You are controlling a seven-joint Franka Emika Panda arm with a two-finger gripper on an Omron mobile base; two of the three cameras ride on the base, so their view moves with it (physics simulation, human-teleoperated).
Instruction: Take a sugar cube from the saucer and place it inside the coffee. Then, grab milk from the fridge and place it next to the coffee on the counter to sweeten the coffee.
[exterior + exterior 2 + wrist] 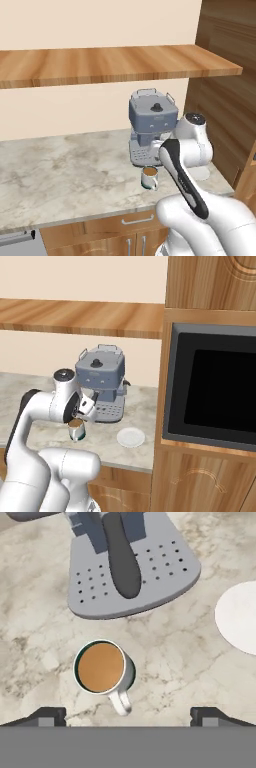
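The coffee (102,667), a white mug of brown liquid with its handle toward the camera, stands on the marbled counter (175,657) right below my gripper (128,717). The jaws are wide open and empty, one fingertip (47,717) on each side of the mug. From the right base the gripper (82,412) hovers just above the coffee (76,428). The white saucer (242,617) lies bare to the right, also seen as the saucer (131,437) near the counter's front. From the left base the coffee (149,176) sits before the machine. The sugar cube, the milk and the fridge are out of view.
A grey-blue espresso machine (100,381) stands close behind the mug, its drip tray (130,567) resting on the counter. A wooden wall shelf (100,65) runs above. A dark built-in oven (215,391) in a wooden cabinet bounds the counter (145,406) on the right.
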